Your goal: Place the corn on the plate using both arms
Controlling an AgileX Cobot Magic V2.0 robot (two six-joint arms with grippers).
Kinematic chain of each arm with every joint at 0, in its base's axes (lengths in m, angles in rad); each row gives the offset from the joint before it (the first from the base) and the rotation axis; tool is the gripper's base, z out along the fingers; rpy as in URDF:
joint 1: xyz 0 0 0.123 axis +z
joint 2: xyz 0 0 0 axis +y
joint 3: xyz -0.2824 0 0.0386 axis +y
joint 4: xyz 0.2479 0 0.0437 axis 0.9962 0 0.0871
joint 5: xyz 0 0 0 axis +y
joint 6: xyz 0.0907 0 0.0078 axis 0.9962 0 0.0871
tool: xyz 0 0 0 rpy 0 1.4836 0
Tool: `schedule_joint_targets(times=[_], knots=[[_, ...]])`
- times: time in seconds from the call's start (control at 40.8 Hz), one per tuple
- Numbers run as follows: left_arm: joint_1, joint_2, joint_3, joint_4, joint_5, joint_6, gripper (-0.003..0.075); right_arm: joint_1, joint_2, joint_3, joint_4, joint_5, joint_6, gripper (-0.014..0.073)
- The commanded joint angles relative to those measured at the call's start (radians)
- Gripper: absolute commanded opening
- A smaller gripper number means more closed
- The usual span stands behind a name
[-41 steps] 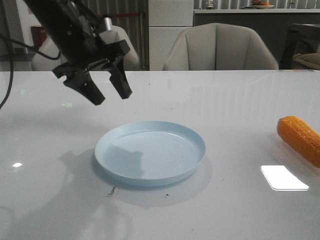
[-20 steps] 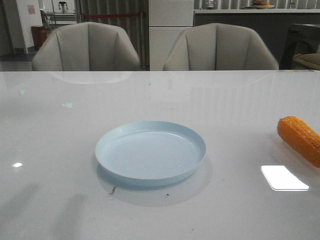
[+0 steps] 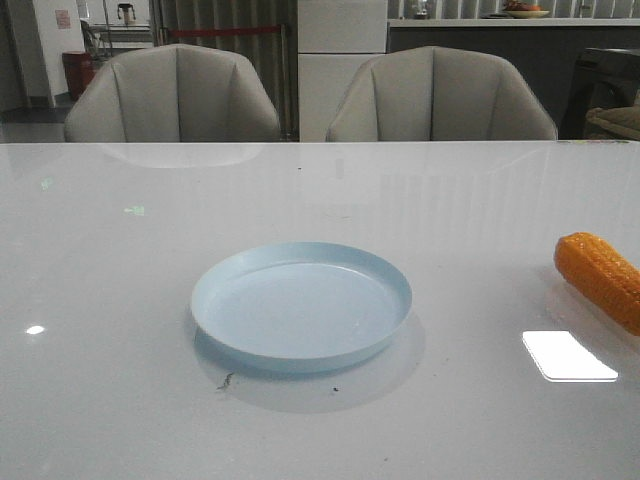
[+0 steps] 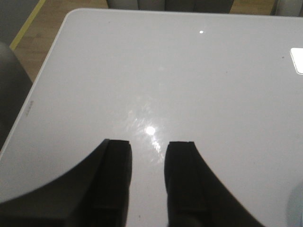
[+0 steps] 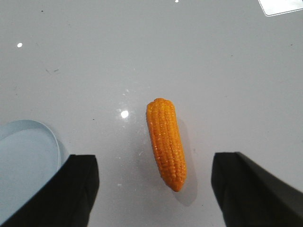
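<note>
Your right gripper (image 5: 154, 189) hangs wide open, empty, with the corn (image 5: 165, 142) lying on the table between its fingers and just ahead; the plate (image 5: 28, 161) sits beside one finger. You're still short of the corn, so next comes a reach forward and down, then a close. Your left gripper (image 4: 149, 182) is narrow, over bare table.

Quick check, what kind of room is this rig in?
Likely an office lounge or showroom: a glossy white table, two padded beige armchairs behind it, and a counter at the back.
</note>
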Motion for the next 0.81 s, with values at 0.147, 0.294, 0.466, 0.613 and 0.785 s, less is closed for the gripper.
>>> schedule_joint_targets(times=[0.147, 0.294, 0.466, 0.613, 0.785], knots=[[-0.074, -0.189, 0.35, -0.01, -0.185, 0.067, 0.0252, -0.006, -0.005, -0.039, -0.006, -0.038, -0.038, 0.0595], [-0.089, -0.235, 0.434, -0.005, -0.241, 0.067, 0.0252, -0.006, -0.005, -0.039, -0.006, -0.015, -0.041, 0.0595], [-0.089, -0.235, 0.414, -0.007, -0.248, 0.065, 0.0253, -0.006, -0.004, -0.039, -0.006, -0.011, -0.041, 0.0595], [-0.123, -0.235, 0.391, -0.008, -0.25, 0.065, 0.0258, -0.006, 0.041, -0.039, -0.006, -0.006, -0.041, 0.0595], [-0.195, -0.235, 0.387, 0.093, -0.25, 0.065, 0.0258, -0.006, 0.185, -0.092, -0.006, 0.04, -0.077, 0.0595]])
